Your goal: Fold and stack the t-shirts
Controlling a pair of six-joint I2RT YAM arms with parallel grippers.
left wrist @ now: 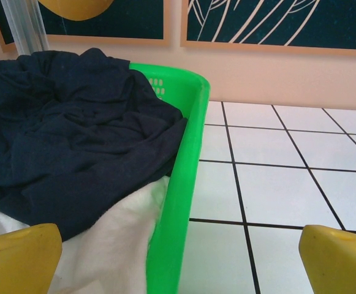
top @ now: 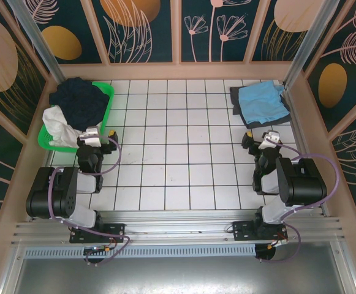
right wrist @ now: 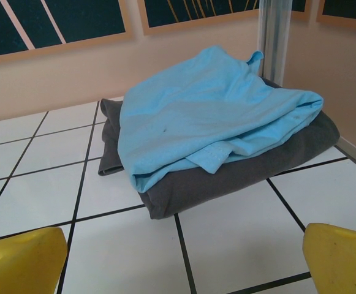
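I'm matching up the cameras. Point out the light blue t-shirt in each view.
Top external: light blue t-shirt, far right corner, lying on the dark grey t-shirt.
Right wrist: light blue t-shirt mid-frame, same grey one beneath.
Left wrist: faces the green basket instead.
Shared landmark: the white tiled table with black grid lines.

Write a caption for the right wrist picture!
A light blue t-shirt lies folded on a dark grey t-shirt on the white tiled table.
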